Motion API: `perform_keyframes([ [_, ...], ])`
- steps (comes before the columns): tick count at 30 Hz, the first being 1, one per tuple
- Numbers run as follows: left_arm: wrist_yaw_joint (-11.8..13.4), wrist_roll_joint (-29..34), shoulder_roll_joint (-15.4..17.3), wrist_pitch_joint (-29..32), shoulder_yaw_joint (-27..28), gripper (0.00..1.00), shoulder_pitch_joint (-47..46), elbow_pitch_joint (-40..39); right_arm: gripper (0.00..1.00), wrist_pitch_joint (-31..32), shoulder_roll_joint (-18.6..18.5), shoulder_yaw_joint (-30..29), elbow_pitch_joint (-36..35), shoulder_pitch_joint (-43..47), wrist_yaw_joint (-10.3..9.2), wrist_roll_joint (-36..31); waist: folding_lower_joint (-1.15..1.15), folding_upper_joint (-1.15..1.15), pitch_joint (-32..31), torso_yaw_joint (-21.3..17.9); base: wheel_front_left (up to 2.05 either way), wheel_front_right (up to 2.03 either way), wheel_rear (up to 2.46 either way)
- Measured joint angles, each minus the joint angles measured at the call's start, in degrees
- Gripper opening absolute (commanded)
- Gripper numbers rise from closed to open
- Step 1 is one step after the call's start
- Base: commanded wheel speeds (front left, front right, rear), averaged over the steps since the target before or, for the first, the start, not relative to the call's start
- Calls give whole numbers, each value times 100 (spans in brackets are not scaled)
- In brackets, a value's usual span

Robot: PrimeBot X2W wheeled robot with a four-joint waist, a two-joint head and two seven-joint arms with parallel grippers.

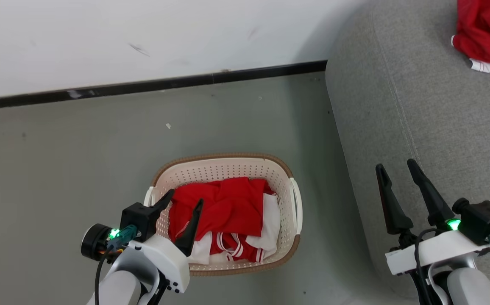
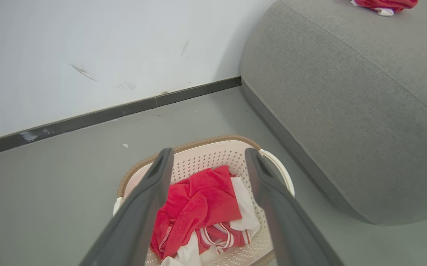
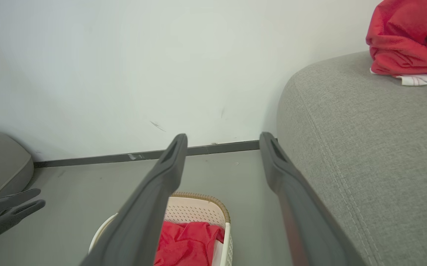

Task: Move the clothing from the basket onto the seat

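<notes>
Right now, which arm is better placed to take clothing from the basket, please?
Likely left: left hand hangs open over the clothing in the basket; right hand is beside the seat.

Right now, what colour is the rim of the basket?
Brown, with a woven look, around the cream basket's rim; clearest in the head view.

At lower centre, the left gripper [image 2: 209, 153], with two long dark grey fingers spread apart, frames the cream perforated plastic basket [image 2: 213, 159]. The basket holds crumpled red-and-white fabric clothing [image 2: 198, 201]. The large grey woven sofa [image 2: 346, 111] stands at right.
</notes>
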Motion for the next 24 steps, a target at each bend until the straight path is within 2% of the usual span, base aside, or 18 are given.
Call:
perform_keyframes([
  [24, 112, 197, -76, 409, -63, 100, -901, 460, 100, -8, -25, 637, -91, -917, 0, -51, 0, 0, 1275, -233, 0, 0, 0],
])
